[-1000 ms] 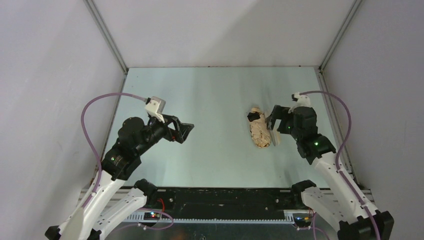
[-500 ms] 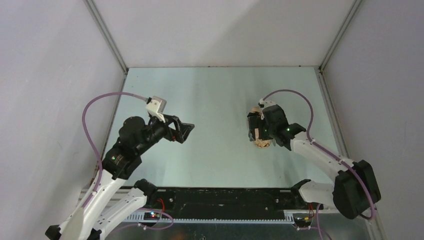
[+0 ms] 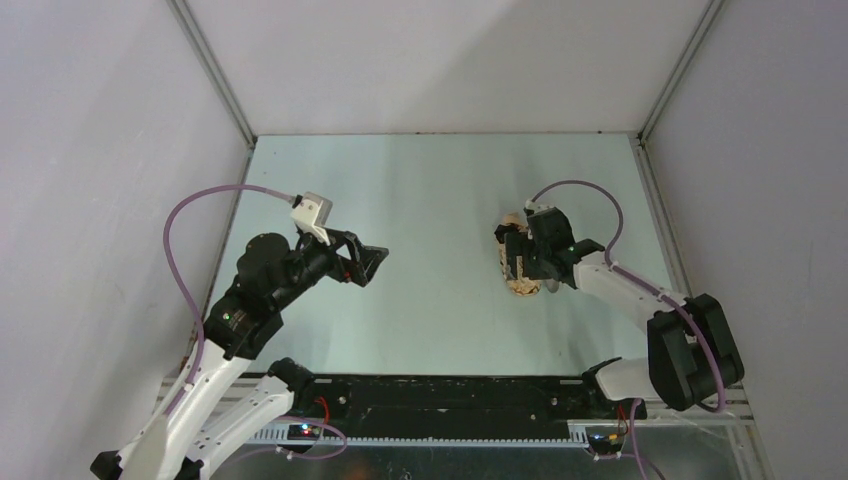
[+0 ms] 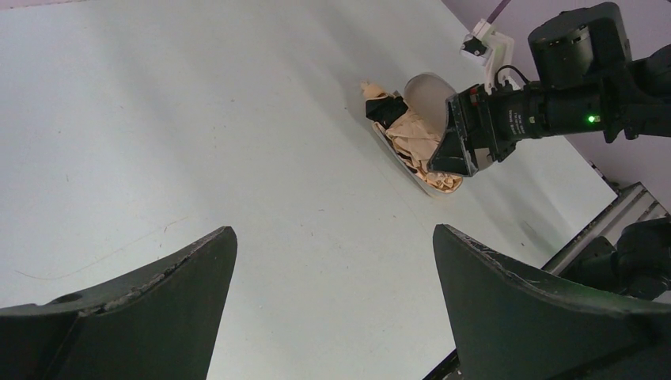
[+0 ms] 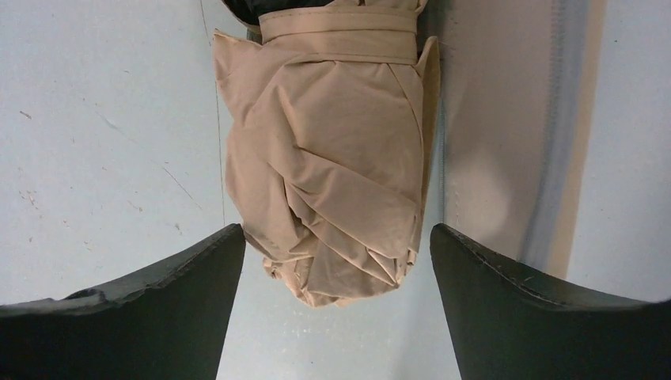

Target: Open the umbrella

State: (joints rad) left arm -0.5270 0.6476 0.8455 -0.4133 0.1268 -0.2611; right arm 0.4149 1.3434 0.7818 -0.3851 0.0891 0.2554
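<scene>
Bench (image 3: 430, 200): pale grey-green matt top with faint scratches and scuffs.
Sleeve (image 5: 494, 119): pale, flat fabric piece with a seam running along it, lying flat on the right half of the bench, about midway between the far and near edges.
Walls (image 3: 440, 60): plain white panels on the far, left and right sides.
Corner posts (image 3: 215, 70): metal struts rising from both far corners.
Near-edge rail (image 3: 450, 395): black bar along the near edge.

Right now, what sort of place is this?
Likely a lab test cell: plain white walls with metal corner posts enclose a pale table, the left arm and right arm are bolted at its near edge, and one umbrella lies there.
</scene>
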